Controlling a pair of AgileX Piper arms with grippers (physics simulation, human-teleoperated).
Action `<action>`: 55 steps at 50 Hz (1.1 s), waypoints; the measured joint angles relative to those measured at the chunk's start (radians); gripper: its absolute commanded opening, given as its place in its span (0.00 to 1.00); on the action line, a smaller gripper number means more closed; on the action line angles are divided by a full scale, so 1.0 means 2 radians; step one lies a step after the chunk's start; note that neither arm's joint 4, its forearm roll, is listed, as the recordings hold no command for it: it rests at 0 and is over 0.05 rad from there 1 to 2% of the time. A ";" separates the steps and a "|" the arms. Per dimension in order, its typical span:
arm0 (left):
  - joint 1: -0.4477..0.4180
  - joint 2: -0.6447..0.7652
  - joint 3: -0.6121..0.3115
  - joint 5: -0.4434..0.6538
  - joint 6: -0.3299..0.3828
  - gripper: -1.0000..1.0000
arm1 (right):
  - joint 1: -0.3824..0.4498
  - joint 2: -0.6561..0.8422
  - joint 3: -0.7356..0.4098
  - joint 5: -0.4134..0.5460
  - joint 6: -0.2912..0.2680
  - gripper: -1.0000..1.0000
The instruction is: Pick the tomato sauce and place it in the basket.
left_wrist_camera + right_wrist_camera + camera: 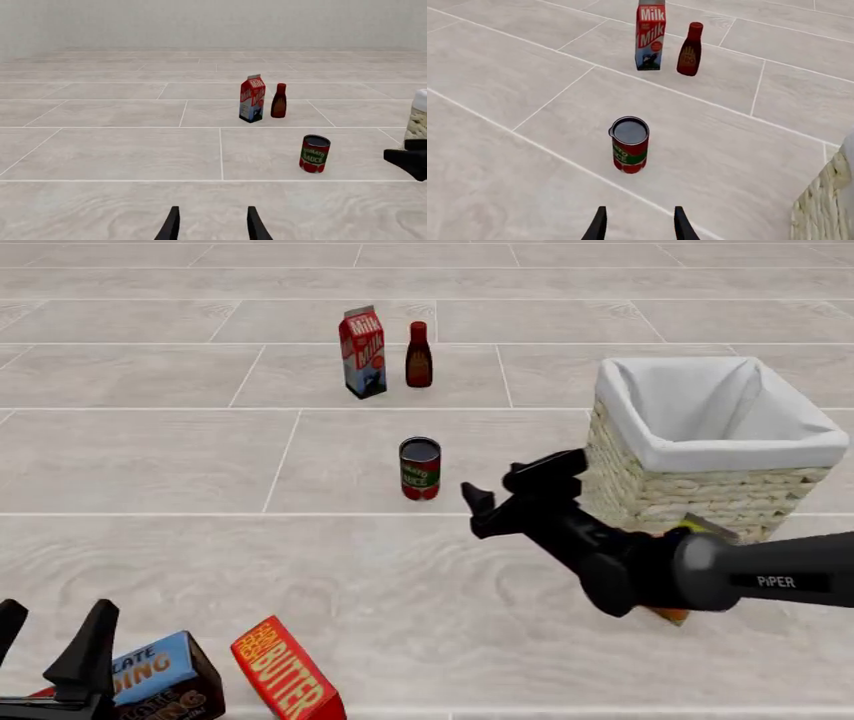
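Tomato sauce (419, 468) is standing upright just beyond the right gripper (507, 492), nearer arm, jaws spread, gripping nothing.

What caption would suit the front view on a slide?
Right gripper open beside the tomato sauce, basket waiting at its right.

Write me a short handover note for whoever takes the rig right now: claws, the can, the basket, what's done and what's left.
Right claw: open, empty, just short of the tomato sauce, pointed at it.
Left claw: open, empty, low at the near left by the butter box and chocolate box.
Tomato sauce: upright on the table, untouched, left of the basket.
Basket: no can inside as far as visible.
Done: approach only. Left: close on the can, lift it, place it in the basket.
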 measured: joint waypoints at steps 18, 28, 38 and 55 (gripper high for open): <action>0.000 0.000 0.000 0.000 0.000 1.00 | 0.006 0.041 -0.030 -0.002 -0.001 1.00; 0.000 0.000 0.000 0.000 0.000 1.00 | 0.010 0.063 -0.048 -0.001 -0.001 1.00; 0.000 0.000 0.000 0.000 0.000 1.00 | 0.013 0.080 -0.063 0.000 0.000 1.00; 0.000 0.000 0.000 0.000 0.000 1.00 | 0.016 0.111 -0.090 0.003 0.003 1.00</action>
